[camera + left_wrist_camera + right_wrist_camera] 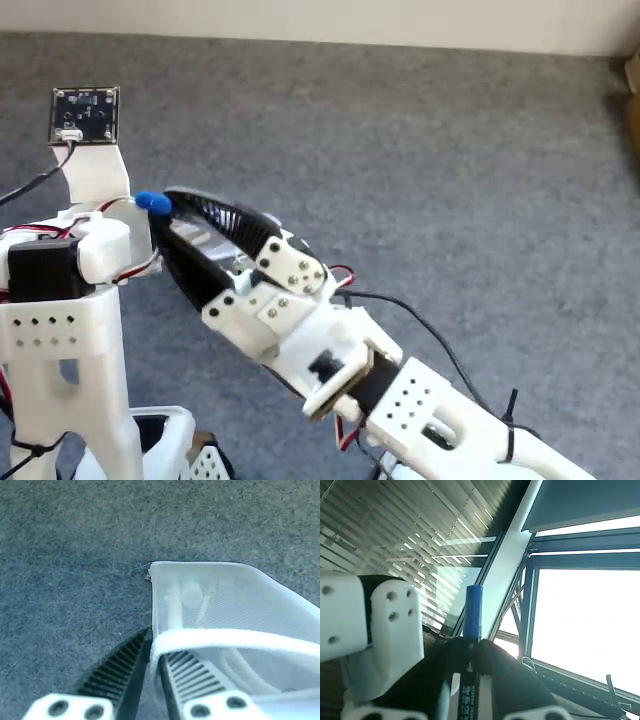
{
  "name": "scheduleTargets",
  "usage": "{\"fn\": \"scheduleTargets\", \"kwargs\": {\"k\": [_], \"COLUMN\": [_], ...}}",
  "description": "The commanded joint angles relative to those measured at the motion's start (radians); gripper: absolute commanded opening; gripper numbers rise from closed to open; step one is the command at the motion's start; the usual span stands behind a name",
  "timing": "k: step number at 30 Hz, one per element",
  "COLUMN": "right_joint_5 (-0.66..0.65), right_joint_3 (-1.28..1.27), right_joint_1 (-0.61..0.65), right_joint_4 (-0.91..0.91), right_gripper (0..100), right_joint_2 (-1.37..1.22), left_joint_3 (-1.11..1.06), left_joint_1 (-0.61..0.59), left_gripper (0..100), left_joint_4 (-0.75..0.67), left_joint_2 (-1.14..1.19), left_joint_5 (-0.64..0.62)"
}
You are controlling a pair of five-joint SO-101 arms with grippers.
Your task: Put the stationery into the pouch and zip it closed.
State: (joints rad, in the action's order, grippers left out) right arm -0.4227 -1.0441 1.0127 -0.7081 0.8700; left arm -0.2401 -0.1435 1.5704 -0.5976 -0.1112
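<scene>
Pen [472, 611] and pouch [220, 597] both held.
Right gripper [470, 652] pinches the blue-capped pen, cap past its tips; left gripper [153, 647] pinches the mesh pouch's rim.

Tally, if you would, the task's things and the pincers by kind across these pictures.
Pen: 1
Pouch: 1
Pincers: 2, the left pincer and the right pincer
Total: 4
</scene>
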Motion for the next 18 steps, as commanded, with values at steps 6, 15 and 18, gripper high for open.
{"fn": "scheduleTargets", "kwargs": {"k": [6,15,18], "right_joint_5": [0.133,0.133,0.133], "right_joint_3": [0.001,-0.07,-0.09], "right_joint_1": [-0.14,-0.148,-0.128], "right_joint_4": [-0.059,-0.059,-0.058], "right_gripper": [0.4,0.4,0.4], "right_joint_2": [-0.082,-0.079,-0.044], "left_joint_3": [-0.019,-0.019,-0.019], "left_joint_1": [-0.016,-0.021,-0.021], "left_gripper": [1,1,1], "left_joint_4": [-0.018,-0.017,-0.015], "left_joint_2": [0.036,0.036,0.036], "left_joint_5": [-0.015,-0.015,-0.015]}}
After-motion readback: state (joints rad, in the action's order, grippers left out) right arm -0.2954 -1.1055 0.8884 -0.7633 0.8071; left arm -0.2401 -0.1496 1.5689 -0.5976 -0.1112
